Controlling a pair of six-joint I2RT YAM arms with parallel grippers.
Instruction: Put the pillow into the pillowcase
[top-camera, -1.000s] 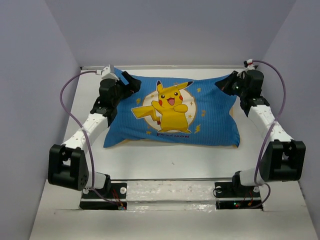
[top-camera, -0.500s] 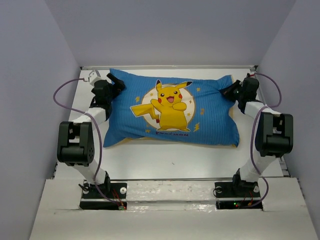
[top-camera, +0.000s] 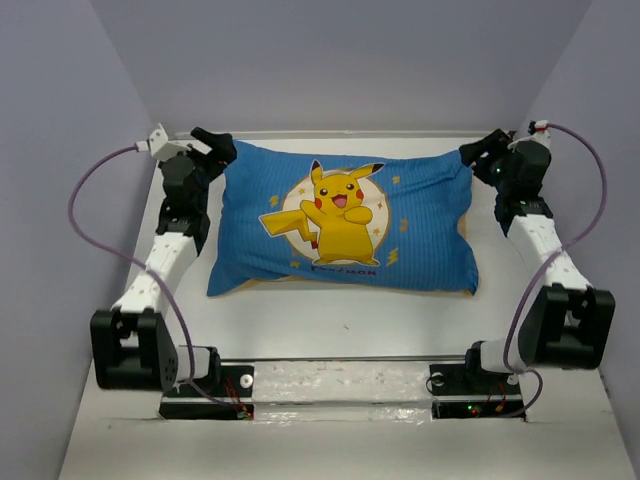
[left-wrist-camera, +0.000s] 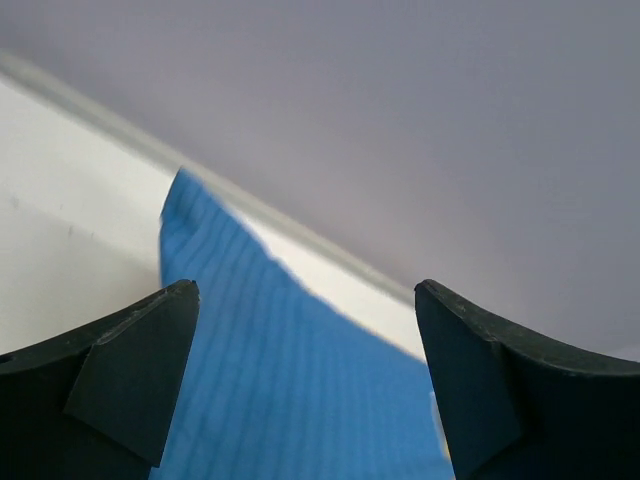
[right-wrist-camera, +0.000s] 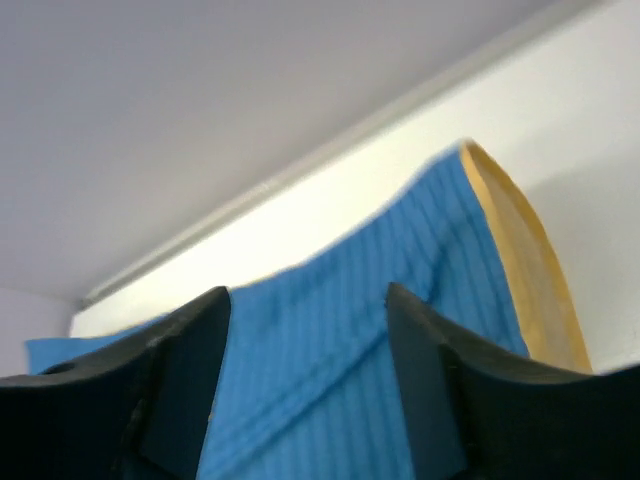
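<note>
Since pillowcase (top-camera: 345, 225) lies plump on tabletop (top-camera: 340, 320), seemingly filled, left pincer (top-camera: 215, 143) and right pincer (top-camera: 478, 152) gape at far corners, empty.

The fixed camera sits above and behind me, looking down and forward across the table (top-camera: 330, 320) to the back wall (top-camera: 340, 60). It is the distant view and takes in the whole scene. My left wrist camera rides just behind my left gripper (left-wrist-camera: 305, 300). It looks out low between my spread fingers (left-wrist-camera: 130, 380), close on the blue far-left corner of the pillowcase (left-wrist-camera: 290, 380). My right wrist camera looks the same way past my right gripper (right-wrist-camera: 305, 300), close on the far-right corner with its yellow edge. All three views share the pillowcase's far edge and the seam where table meets wall.
</note>
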